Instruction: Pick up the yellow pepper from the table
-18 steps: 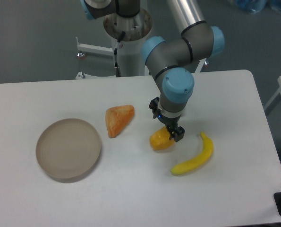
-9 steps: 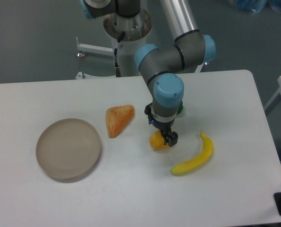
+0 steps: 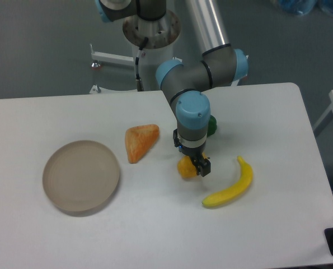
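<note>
The yellow pepper (image 3: 184,167) sits on the white table (image 3: 155,235), a little right of its middle. My gripper (image 3: 193,166) points straight down and is low over the pepper's right half. One dark finger (image 3: 204,166) shows at the pepper's right side; the other shows at the wrist's left side. The jaws look open around the pepper, and it rests on the table.
A yellow banana (image 3: 231,184) lies just right of the pepper. An orange wedge-shaped toy (image 3: 140,142) lies to its left. A green pepper (image 3: 211,125) peeks out behind the arm. A round grey-brown plate (image 3: 81,176) sits at the left.
The arm has swung left, so the gripper now covers more of the yellow pepper. The pepper has stayed in place. The green pepper has come into view behind the arm.
</note>
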`<state>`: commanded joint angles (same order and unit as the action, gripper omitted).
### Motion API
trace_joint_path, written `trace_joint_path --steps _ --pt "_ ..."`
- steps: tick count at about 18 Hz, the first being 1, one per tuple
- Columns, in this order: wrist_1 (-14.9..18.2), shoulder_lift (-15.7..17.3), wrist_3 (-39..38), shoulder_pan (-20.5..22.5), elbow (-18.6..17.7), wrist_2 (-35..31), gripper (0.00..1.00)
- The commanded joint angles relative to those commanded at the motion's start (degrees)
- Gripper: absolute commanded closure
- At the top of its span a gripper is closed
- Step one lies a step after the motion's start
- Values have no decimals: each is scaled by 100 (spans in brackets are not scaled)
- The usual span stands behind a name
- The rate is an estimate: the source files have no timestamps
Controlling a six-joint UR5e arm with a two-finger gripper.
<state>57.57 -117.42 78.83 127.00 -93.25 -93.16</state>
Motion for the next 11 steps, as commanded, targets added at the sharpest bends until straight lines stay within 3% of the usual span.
trace_joint_path --steps 1,2,4,7,9,11 --pt "17 9 -52 0 44 -9 46" --pt "35 17 -52 0 35 -17 63" --pt "79 17 -44 9 122 -44 64" --pt "438 105 -44 53 307 -70 69" --pt "807 114 -78 105 561 -79 71" --pt "1631 88 -140 193 1096 -79 72"
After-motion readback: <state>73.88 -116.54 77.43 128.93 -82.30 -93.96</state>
